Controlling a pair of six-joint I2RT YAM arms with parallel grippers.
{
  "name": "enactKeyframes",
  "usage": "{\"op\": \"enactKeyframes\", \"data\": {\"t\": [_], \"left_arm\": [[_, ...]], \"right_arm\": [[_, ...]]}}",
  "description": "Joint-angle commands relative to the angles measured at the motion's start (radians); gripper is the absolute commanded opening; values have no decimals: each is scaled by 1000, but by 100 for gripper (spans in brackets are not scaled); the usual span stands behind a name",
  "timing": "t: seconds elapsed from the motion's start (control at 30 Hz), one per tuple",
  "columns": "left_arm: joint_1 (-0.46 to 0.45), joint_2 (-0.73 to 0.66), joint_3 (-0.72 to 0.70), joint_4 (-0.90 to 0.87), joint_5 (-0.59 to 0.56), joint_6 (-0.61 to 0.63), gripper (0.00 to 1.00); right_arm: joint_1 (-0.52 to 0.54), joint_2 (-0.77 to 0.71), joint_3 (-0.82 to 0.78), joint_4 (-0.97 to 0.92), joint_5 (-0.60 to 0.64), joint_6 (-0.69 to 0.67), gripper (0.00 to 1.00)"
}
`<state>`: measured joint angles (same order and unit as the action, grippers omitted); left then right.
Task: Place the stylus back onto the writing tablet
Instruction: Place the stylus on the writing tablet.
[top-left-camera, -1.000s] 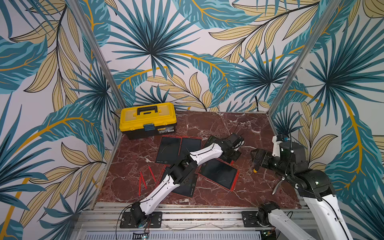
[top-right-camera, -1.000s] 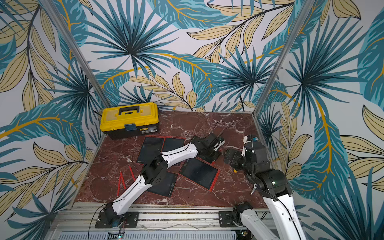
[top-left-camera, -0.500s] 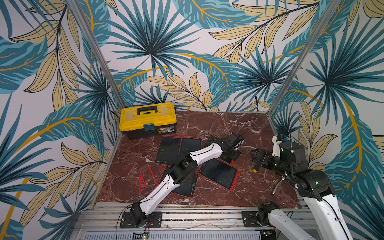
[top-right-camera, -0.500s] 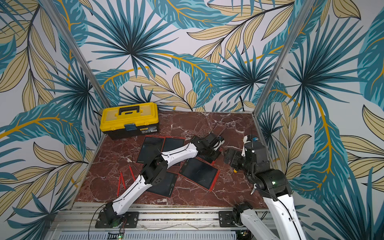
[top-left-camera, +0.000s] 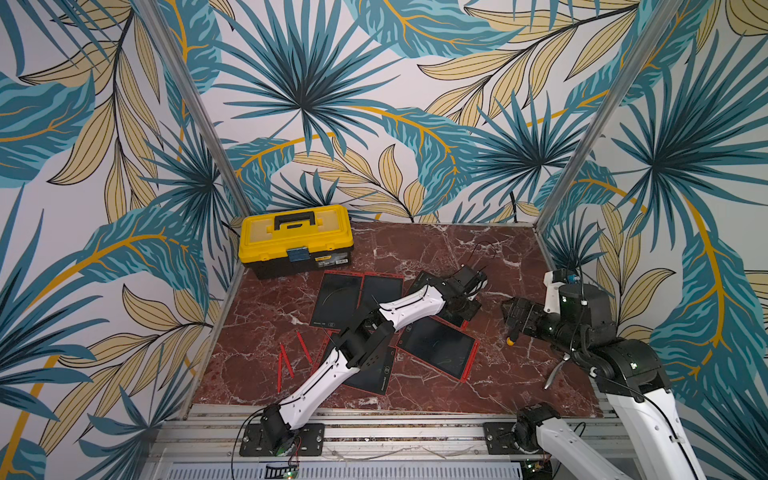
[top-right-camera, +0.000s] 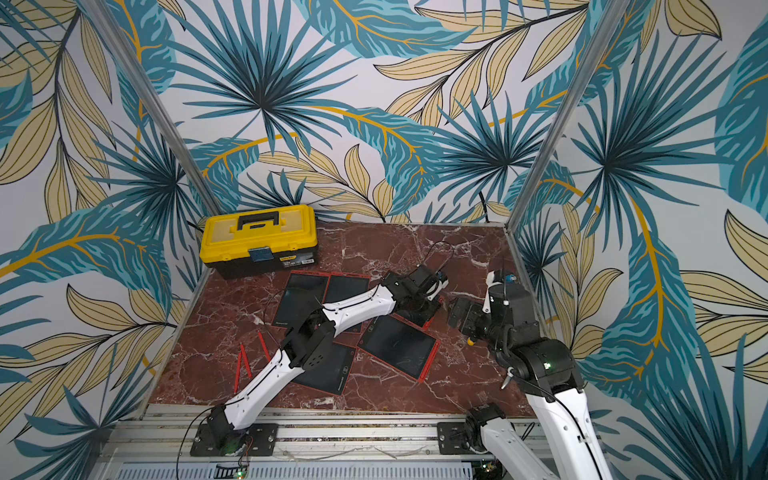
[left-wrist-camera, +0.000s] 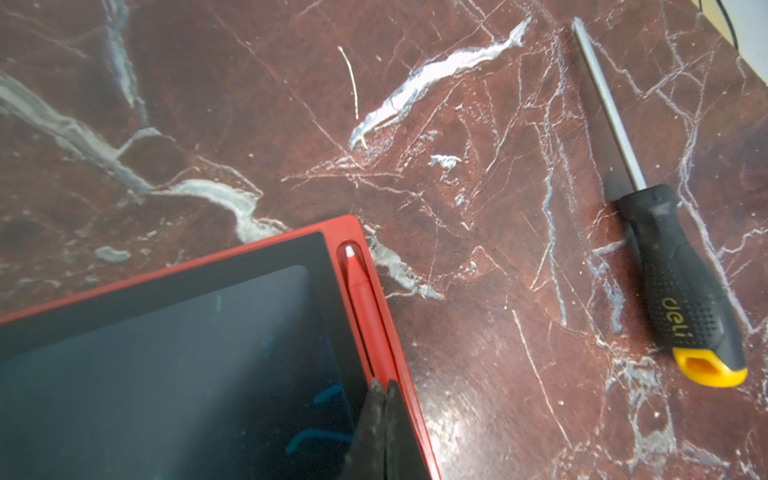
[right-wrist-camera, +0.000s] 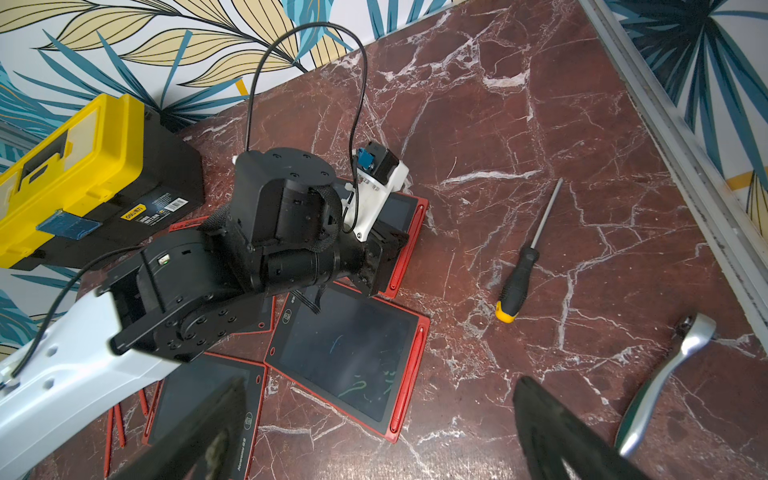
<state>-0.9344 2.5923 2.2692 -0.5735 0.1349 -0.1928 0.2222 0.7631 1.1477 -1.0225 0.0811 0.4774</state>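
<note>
At the tablet (left-wrist-camera: 166, 353) edge, closed left fingers (left-wrist-camera: 374, 428) cover the stylus (left-wrist-camera: 363, 299) rear; right fingers (right-wrist-camera: 552, 432) gape empty.

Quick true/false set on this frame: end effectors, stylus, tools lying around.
1. The left end effector is shut, tips at the stylus lying in the tablet's edge slot. True.
2. The right end effector grips the screwdriver. False: it is open, empty; the screwdriver lies on the table.
3. The yellow toolbox is open. False: its lid is closed.
4. Loose red styluses lie on the table. True.
</note>
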Motion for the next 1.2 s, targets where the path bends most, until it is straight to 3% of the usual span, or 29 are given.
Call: {"op": "enactKeyframes", "data": {"t": [0.0,0.57,1.17], "left_arm": [[-10,11,-7,9,-5,21,0],[-25,51,-33,-34,-82,50,0],[-66,52,-154,-56,-174,111,0]], "right_arm": [[-3,2,-16,3,-5,-11,99],[-3,-2,-13,-4,-1,-11,100],[-3,-9,-8,-10,-1,-8,100]]}}
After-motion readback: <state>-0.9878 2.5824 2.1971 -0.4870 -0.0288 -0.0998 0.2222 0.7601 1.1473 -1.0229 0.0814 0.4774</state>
